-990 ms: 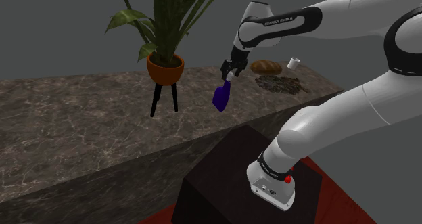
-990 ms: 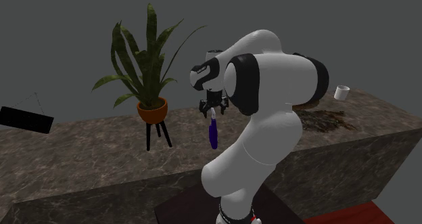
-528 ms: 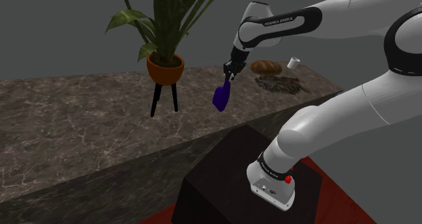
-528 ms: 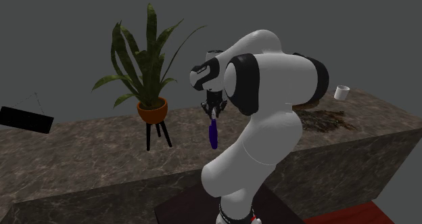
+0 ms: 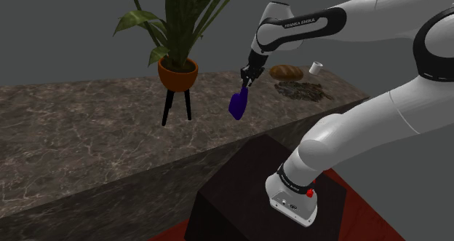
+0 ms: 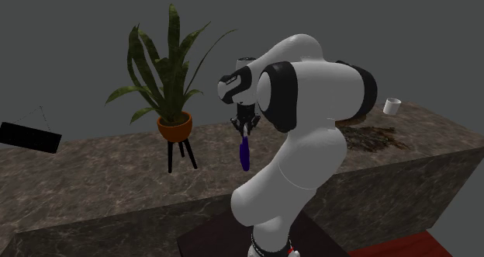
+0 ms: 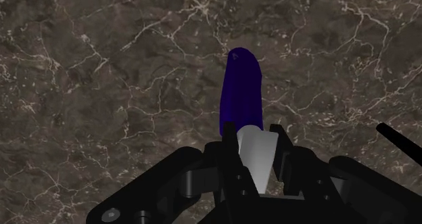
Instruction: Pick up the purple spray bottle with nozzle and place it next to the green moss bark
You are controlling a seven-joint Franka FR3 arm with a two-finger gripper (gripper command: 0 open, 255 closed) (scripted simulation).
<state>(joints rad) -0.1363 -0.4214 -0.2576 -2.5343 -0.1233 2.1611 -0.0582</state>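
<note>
The purple spray bottle stands in my gripper, its base on the marble counter. My black fingers are shut on its white nozzle, and the purple body points away from the hand. In the second exterior view the bottle stands straight below the gripper. The moss bark is a dark flat patch on the counter, off toward the shoulder view's right; it shows as a dark patch of moss bark past the arm.
A potted plant on a black tripod stands at the shoulder view's left of the bottle. A bread loaf and a white cup sit behind the moss bark. The dark stand is below the counter's front edge.
The fingers stood apart around the bottle's top a second ago and have shut on it. The arm and bottle have hardly moved since.
</note>
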